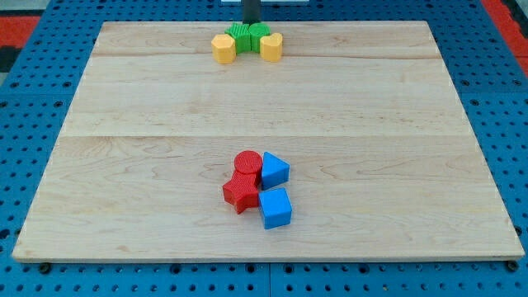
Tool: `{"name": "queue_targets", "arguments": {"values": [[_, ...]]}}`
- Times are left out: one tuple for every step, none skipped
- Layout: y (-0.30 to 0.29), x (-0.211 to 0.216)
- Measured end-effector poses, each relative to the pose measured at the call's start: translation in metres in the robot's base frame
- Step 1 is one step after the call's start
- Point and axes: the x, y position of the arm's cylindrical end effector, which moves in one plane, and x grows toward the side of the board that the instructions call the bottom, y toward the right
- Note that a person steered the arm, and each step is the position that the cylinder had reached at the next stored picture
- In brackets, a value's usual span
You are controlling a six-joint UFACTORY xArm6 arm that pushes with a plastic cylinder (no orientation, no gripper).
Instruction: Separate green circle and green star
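Note:
Two green blocks sit touching at the view's top centre, the left green block (240, 38) and the right green block (260, 34). The right one is the circle and the left one is the star. My tip (251, 25) is just above them in the view, at the seam between the two and close against them. A yellow block (223, 48) touches the left green one. Another yellow block (271, 46) touches the right green one.
A second cluster lies lower in the middle of the wooden board (124, 165): a red circle (247, 162), a red star (241, 194), a blue triangle (275, 170) and a blue cube (275, 208), all touching. The board's top edge runs just behind the green blocks.

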Motion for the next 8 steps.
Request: {"name": "queue_targets", "arguments": {"values": [[-0.001,0.013],[0.006,0.022],[0.007,0.040],[0.018,0.040],[0.025,0.034],[0.029,0.036],[0.030,0.043],[0.037,0.046]]}}
